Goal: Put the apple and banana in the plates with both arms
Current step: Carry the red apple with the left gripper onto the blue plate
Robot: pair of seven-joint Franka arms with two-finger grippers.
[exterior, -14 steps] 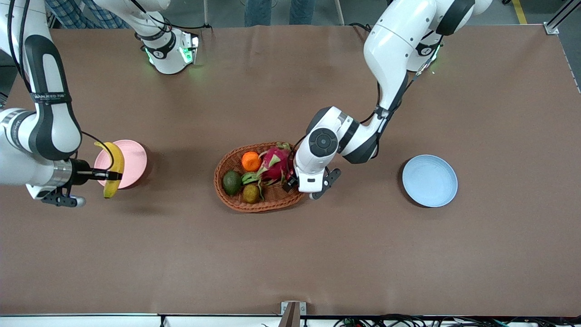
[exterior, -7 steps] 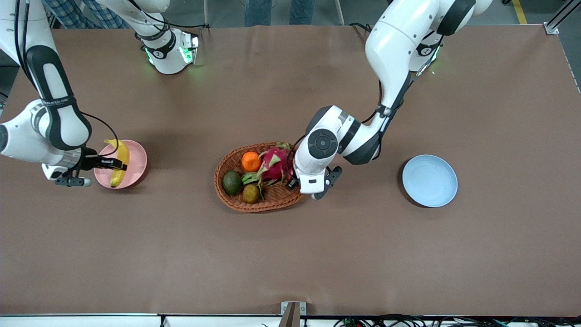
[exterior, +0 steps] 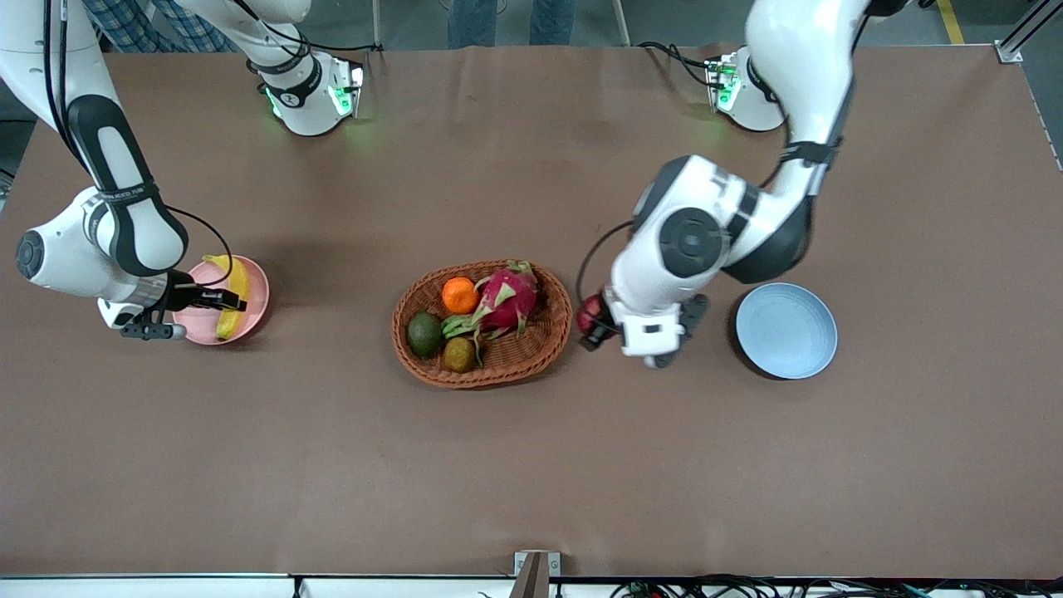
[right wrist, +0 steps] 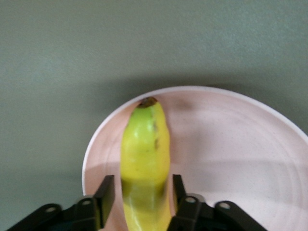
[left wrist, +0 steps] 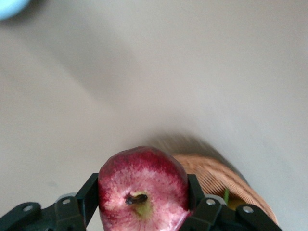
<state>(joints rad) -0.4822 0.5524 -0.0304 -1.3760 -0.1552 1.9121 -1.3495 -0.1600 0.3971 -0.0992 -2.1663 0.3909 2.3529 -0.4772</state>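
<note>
the left tool (exterior: 591, 322) is clamped on the apple (exterior: 590, 314), held in the air over bare surface (exterior: 531, 465) between the wicker basket (exterior: 482, 323) and the blue plate (exterior: 786, 330). that plate lies toward the left arm's end of the surface from the apple, with the wrist body in between, so the carry runs along the surface toward that end, away from the basket. in the left wrist view the apple (left wrist: 143, 188) fills the jaws stem-up, and only a sliver of blue plate (left wrist: 12, 6) shows at a corner.

the right tool (exterior: 217, 301) is down at the pink plate (exterior: 253, 292) near the right arm's end. the banana (exterior: 233, 295) lies in that plate, its long axis running from the front edge toward the robots' edge. in the right wrist view the fingers (right wrist: 107, 193) flank the banana (right wrist: 146, 159); whether they pinch it or stand just off it i cannot tell. the banana's near end is cut off there.
</note>
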